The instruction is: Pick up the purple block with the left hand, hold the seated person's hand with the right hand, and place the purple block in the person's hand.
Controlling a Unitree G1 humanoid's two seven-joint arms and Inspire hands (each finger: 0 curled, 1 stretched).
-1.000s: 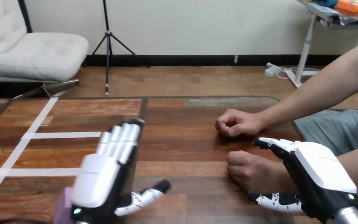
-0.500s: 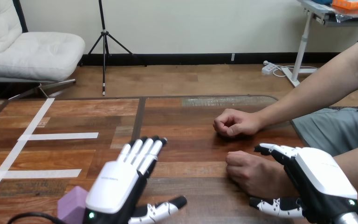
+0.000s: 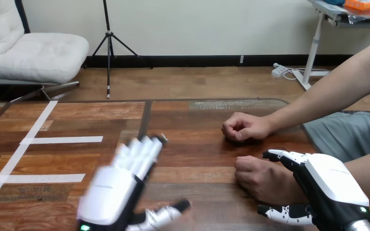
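While the left hand (image 3: 108, 192) hangs over the table (image 3: 197, 115) well to the left of the person's near fist (image 3: 265, 179), its fingers (image 3: 142, 149) are straight and together, thumb sticking out toward that fist, holding nothing as far as I can see. Honestly can't tell where the purple block is right now.

The right hand (image 3: 335, 185) sits right behind the near fist, at the wrist. It's open: the fingers (image 3: 282, 155) reach along the wrist's far side and the thumb (image 3: 284, 213) along its near side, so the wrist lies in between, but nothing is clamped. Can't tell if they actually touch it.

That near fist rests knuckles-down on the table. The person's other fist (image 3: 243, 127) rests just beyond it. White tape strips (image 3: 62, 139) lie far to its left.
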